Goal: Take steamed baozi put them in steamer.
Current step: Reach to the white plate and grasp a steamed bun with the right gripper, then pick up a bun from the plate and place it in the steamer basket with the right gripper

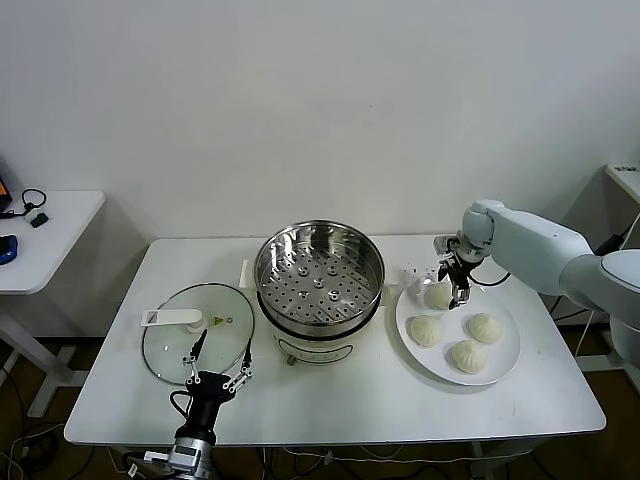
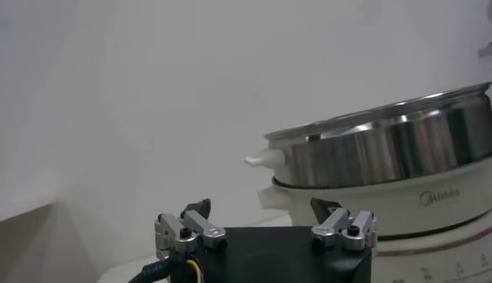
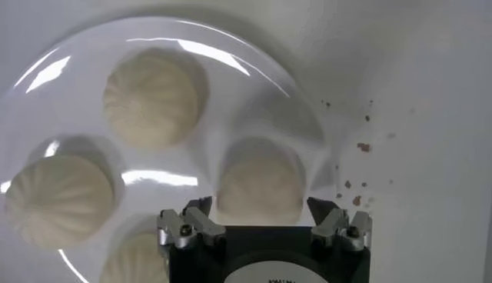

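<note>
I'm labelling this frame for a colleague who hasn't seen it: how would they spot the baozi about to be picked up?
Find the white plate right of the steamer. Of its four baozi, it is the target baozi at the plate's far edge, nearest the steamer. It alone sits between the right gripper's open jaws.

Bright, even room light from overhead in my head view; white wall and table (image 1: pixel 330 400) look flat, shadows soft and short. Steamer (image 1: pixel 319 272) rim throws specular glints, and the glass lid (image 1: pixel 197 333) shows faint reflections. Head view is sharp throughout, no obvious edge warp.

My right wrist view is dimmer and greyish. Plate (image 3: pixel 254 92) has hard white glare streaks along the rim and between the baozi (image 3: pixel 154 98). My right gripper (image 3: pixel 261 209) casts a shadow over the nearest bun, which looks soft and slightly blurred.

Left wrist view is hazy and low contrast; steamer wall (image 2: pixel 384 150) is softly focused with a bright band, and the background is washed out.
</note>
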You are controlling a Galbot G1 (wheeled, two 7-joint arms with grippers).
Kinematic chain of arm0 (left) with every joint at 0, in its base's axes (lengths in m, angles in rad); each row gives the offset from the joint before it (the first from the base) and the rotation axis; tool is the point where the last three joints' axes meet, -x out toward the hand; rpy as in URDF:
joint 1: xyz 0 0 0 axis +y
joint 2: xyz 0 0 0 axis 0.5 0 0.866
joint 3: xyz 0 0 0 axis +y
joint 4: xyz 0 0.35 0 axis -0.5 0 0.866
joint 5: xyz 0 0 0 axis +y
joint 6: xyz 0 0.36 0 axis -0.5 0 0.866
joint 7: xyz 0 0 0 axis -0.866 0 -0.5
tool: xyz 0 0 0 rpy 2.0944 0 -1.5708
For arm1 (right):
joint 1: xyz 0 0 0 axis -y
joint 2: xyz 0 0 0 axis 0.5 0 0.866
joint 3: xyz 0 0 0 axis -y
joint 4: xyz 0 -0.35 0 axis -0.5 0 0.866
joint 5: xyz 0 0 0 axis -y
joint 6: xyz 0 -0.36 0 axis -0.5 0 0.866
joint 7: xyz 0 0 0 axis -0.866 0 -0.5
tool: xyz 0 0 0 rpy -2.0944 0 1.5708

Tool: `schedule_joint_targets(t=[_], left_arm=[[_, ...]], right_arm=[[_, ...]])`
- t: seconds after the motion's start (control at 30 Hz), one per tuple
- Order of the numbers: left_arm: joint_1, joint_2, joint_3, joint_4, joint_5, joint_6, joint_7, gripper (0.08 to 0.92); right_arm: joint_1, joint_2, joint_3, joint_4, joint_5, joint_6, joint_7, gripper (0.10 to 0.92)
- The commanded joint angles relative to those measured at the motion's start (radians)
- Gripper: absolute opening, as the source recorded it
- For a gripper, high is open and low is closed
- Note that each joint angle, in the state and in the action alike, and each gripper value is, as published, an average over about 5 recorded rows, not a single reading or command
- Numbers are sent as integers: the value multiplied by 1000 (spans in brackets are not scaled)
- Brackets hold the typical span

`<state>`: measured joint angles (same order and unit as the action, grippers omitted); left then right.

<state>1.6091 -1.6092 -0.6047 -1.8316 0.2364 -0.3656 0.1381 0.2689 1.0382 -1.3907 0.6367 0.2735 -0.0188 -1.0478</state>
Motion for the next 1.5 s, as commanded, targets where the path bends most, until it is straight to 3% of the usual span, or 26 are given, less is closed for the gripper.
schedule_joint_targets(t=[0.03, 0.73, 1.23, 1.5], left_arm=[[0, -15, 0, 1, 3, 0, 0, 823], [1, -15, 0, 0, 11, -8, -1, 823], [6, -13, 9, -5, 21, -9, -5, 823], [10, -14, 13, -13, 27, -9, -5, 823]], right_arm=[[0, 1, 0, 2, -4, 0, 0, 756], [32, -34, -14, 68, -13, 4, 19, 657], [432, -134, -302, 445, 128, 33, 30, 650], [627, -135, -422, 570, 196, 87, 44, 653]])
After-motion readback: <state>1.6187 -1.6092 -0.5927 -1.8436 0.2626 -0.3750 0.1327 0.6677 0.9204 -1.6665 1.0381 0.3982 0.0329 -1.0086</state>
